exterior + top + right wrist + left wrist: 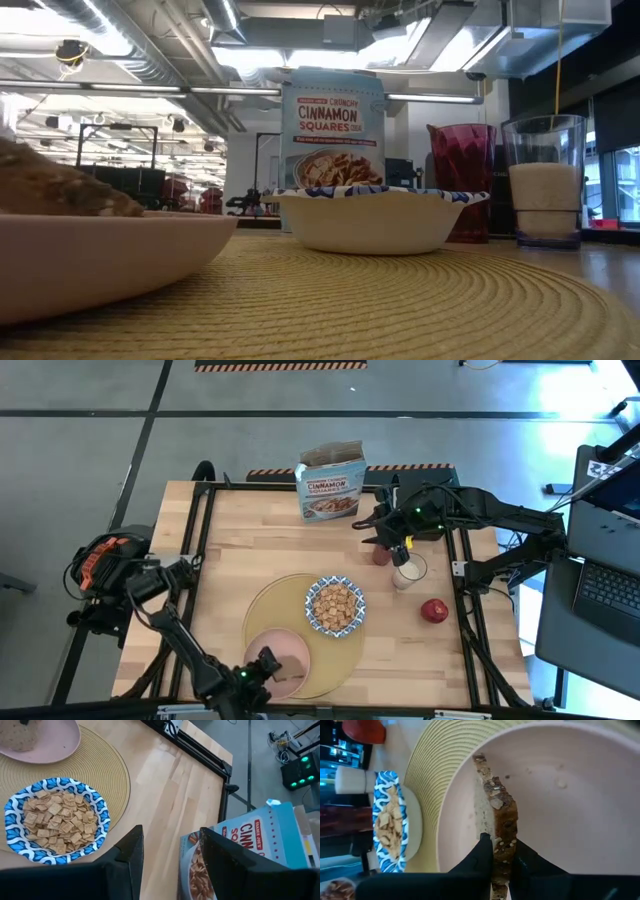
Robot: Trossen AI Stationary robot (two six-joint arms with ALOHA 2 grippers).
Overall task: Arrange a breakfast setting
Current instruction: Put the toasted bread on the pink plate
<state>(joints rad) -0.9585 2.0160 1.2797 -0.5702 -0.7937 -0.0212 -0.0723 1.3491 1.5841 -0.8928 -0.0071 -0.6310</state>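
The tan placemat (262,610) lies on the table's near middle. On it stand the pink plate (298,678) and the blue-and-white bowl (335,605), which is full of cereal squares. My left gripper (266,660) is over the plate, shut on the toast slice (502,815). The red cup (381,556), the milk glass (408,572) and the red apple (434,610) stand on bare wood right of the mat. My right gripper (388,543) is open and empty (171,832), above the cup's far side. My left gripper pinches the toast slice by its crust edge (501,851) between its two fingers (484,850), one finger on each face. The slice shows edge-on between them, and its far part lies in the pink plate (580,800).
The blue cinnamon cereal box (330,482) stands upright at the table's far edge, just left of my right arm. Black frame rails run along the table's left and right sides. There is bare wood left of the mat and between the mat and the box.
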